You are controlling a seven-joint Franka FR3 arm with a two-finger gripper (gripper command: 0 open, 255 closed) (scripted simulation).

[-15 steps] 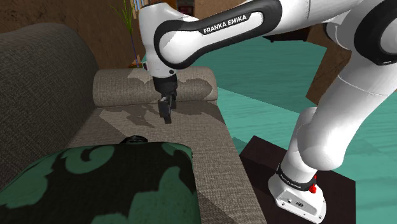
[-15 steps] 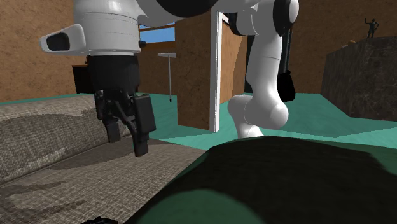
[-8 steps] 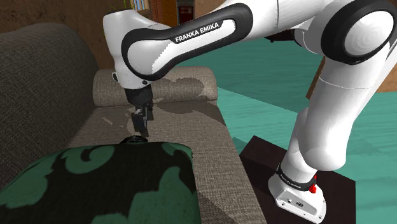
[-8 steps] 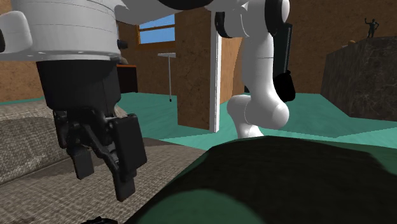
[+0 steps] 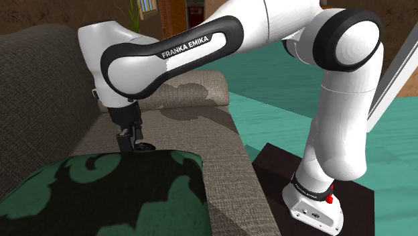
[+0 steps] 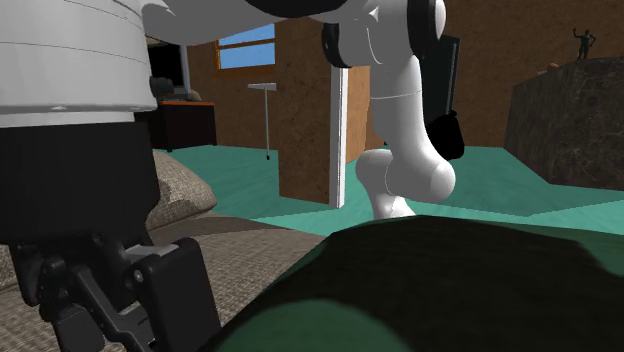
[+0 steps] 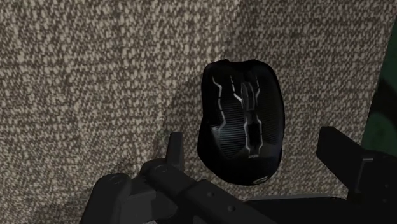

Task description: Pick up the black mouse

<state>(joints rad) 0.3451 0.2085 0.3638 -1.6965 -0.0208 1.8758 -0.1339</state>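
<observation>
Since one second ago the arm has travelled from the far armrest along the sofa (image 5: 221, 161) and has come low, so the gripper (image 5: 127, 139) now hangs just above the black mouse (image 5: 143, 146). You find the mouse on the sofa seat, nearer to the seat's back edge than to its front edge, just beside the far edge of the green and black cushion (image 5: 100, 194).

In the wrist view the gripper (image 7: 254, 146) is open. Its two fingers stand apart, one on each long side of the mouse (image 7: 242, 121), and they do not clasp it. One finger is close to the mouse's flank; the other is apart from it, on the side of the cushion (image 7: 382, 121).

I judge that the mouse is light and stiff, with a hard rounded shell that can be slippery. It probably does not break easily, but it can jump out from a grip placed too high on the curve. You should take it across the narrow width, low on the two flanks, near the middle of its length. The woven seat (image 7: 95, 76) looks soft and may yield when you press down. Mind also the cushion, which leaves little room for the finger on that side.
</observation>
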